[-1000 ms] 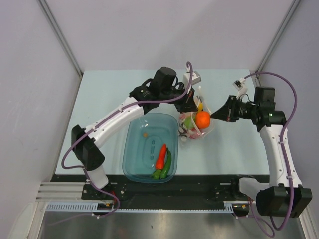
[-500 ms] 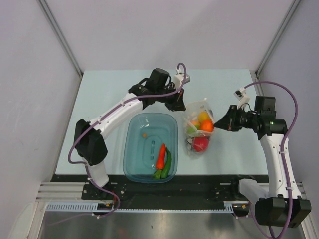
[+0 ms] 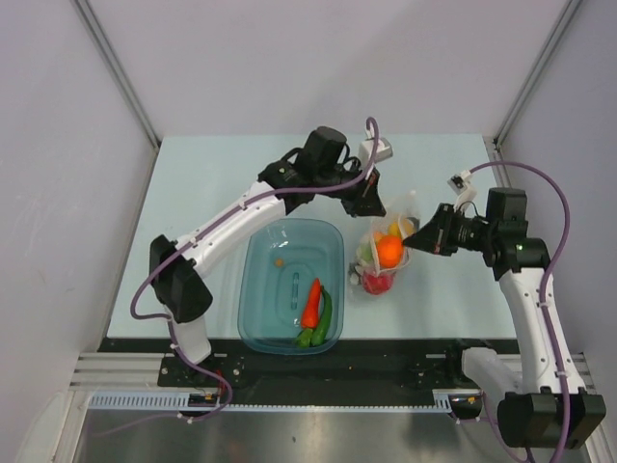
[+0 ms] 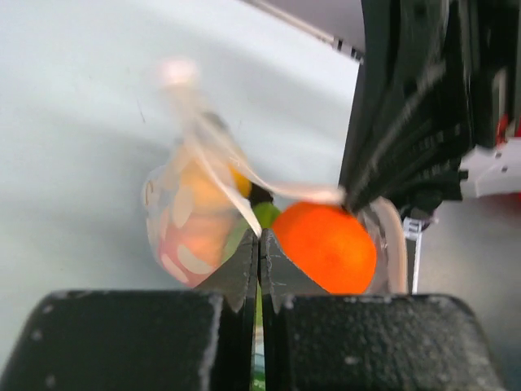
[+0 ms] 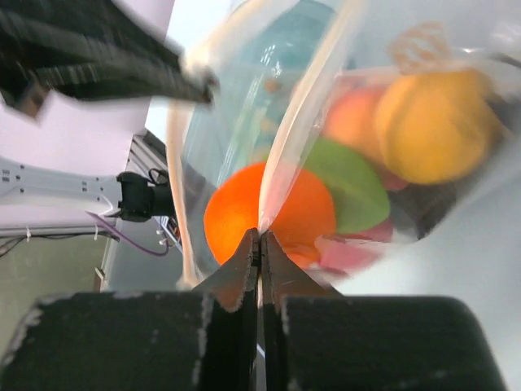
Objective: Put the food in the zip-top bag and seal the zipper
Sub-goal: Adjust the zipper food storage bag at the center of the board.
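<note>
The clear zip-top bag (image 3: 387,253) hangs between both grippers over the table, right of the tub. It holds the food: an orange (image 3: 389,251), a red round fruit (image 3: 378,281) and a yellow lemon (image 3: 396,230). My left gripper (image 3: 372,206) is shut on the bag's mouth edge at its far left. My right gripper (image 3: 418,239) is shut on the opposite edge. In the left wrist view the gripper (image 4: 259,237) pinches the pale zipper (image 4: 218,173), beside the orange (image 4: 326,244) and a peach (image 4: 189,236). The right wrist gripper (image 5: 260,233) pinches the zipper (image 5: 299,126), with the orange (image 5: 232,213), green starfruit (image 5: 352,184) and lemon (image 5: 435,122) behind it.
A translucent teal tub (image 3: 254,258) stands near the front middle of the table. In it lie a red pepper (image 3: 311,304) and a green pepper (image 3: 324,316). Grey walls close in the table on three sides.
The bag swung left and right between the grippers and the food inside shifted. The left gripper went left, then back right; the right gripper edged left. Both grips held.
</note>
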Robot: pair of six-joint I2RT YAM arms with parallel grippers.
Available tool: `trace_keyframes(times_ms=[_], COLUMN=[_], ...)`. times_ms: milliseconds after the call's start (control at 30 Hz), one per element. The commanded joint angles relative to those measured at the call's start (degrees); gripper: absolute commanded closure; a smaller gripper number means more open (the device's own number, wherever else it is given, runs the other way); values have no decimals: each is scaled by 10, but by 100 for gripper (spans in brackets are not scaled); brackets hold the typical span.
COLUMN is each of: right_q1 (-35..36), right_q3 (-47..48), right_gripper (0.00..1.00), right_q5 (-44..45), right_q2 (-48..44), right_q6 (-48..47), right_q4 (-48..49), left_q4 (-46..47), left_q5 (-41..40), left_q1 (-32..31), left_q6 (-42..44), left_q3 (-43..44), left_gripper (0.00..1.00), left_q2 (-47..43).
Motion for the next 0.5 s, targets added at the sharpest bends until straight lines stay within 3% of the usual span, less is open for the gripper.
trace_keyframes(times_ms=[0,133,367,467], right_q1=[50,84,98,88], right_q3=[-46,-61,-78,-71], right_gripper=[100,100,100,100], right_q5=[15,53,92,95], right_q2=[-39,-19,-18,-23], right_q6=[76,85,97,92], right_q4=[83,134,168,167], left_q4=[48,71,41,17], left_q5=[64,86,91,86], left_q1=[9,8,9,11], left_q6=[-94,-136,-125,-100], left_q3=[47,37,51,49], left_gripper=[100,100,99,87], left_q2=[36,56,73,69])
